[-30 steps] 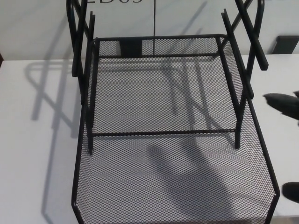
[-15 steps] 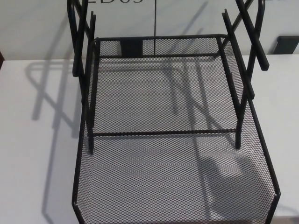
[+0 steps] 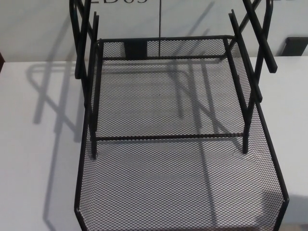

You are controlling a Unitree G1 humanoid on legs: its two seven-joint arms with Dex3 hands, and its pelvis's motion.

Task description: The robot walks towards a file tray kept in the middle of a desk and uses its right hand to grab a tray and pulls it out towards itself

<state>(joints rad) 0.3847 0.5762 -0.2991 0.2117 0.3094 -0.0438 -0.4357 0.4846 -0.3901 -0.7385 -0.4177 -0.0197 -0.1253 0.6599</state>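
Observation:
A black wire-mesh file tray [image 3: 183, 187] lies pulled forward out of its black metal rack [image 3: 91, 96]; its front rim reaches the bottom of the head view. The tray's rear part still sits under the rack's cross bar [image 3: 168, 137]. The rack's crossed side struts [image 3: 260, 33] rise at the upper left and upper right. Neither hand shows in the picture, and a hand shadow lies on the mesh's lower right corner.
The rack stands on a white desk [image 3: 33, 159] against a light wall. A small dark object [image 3: 296, 45] sits at the far right edge by the wall. Shadows of the rack fall on the desk to the left.
My right hand, seen at the right edge a second ago, has withdrawn out of view. Its shadow slid right across the tray mesh and still touches its lower right corner. The tray and rack stayed put.

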